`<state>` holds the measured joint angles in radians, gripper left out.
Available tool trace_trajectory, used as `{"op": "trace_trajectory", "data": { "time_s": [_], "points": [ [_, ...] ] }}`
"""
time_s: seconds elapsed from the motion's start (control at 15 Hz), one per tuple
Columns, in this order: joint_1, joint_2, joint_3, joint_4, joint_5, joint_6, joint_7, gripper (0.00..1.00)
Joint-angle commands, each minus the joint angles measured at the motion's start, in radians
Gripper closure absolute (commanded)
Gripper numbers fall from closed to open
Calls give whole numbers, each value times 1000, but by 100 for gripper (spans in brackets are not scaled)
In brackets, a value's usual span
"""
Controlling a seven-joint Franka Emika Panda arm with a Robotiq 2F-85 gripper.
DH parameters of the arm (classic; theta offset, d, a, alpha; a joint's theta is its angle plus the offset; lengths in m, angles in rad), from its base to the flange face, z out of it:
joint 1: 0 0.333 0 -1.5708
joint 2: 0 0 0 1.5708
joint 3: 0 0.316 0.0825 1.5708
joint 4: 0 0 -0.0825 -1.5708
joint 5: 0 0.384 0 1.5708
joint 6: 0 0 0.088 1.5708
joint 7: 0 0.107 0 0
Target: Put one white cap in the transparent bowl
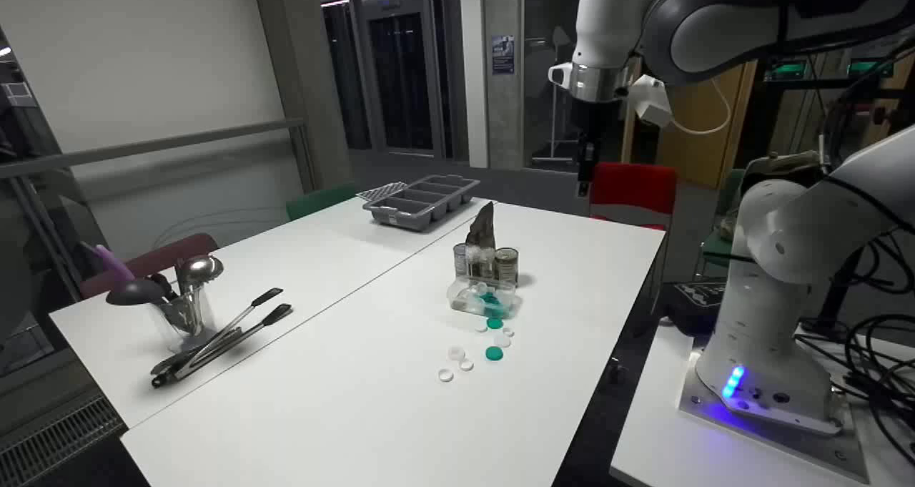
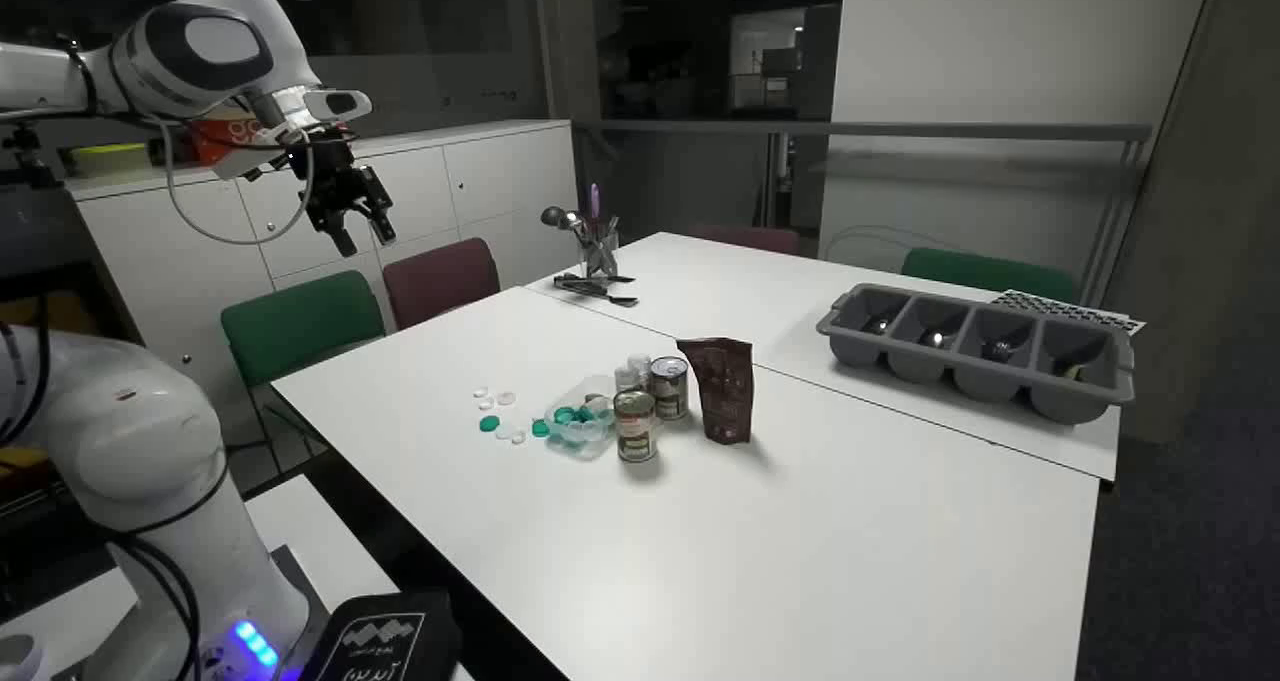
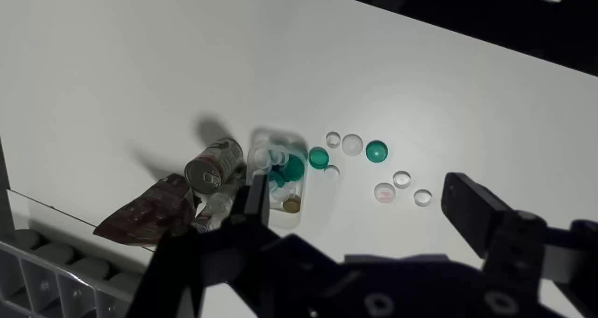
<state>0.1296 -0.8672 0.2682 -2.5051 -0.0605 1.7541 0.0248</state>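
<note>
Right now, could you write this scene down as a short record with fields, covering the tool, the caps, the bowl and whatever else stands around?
Tool: open, gripping nothing, raised off the table
White caps: six loose on the table
Teal caps: two loose on the table
Transparent bowl: on the table, holding teal and white caps among others
Cans: two, upright
Brown pouch: standing near the cans
Grey tray: four compartments, contents too small to name

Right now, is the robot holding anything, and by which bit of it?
Nothing is held: the gripper hangs open and empty, and the loose white caps lie on the table.
</note>
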Motion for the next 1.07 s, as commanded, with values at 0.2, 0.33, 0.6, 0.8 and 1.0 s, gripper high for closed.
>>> {"op": "trace_trajectory", "data": {
  "time_s": [0.2, 0.33, 0.6, 0.8, 1.0],
  "points": [
    [23, 6, -15, 3, -14, -4, 15, 0],
    [25, 35, -24, 8, -52, 26, -38, 0],
    [38, 220, -106, 50, -108, 222, -246, 0],
    [47, 343, -154, 77, -155, 372, -390, 0],
    [76, 453, -205, 124, -130, 454, -556, 0]
  ]
}}
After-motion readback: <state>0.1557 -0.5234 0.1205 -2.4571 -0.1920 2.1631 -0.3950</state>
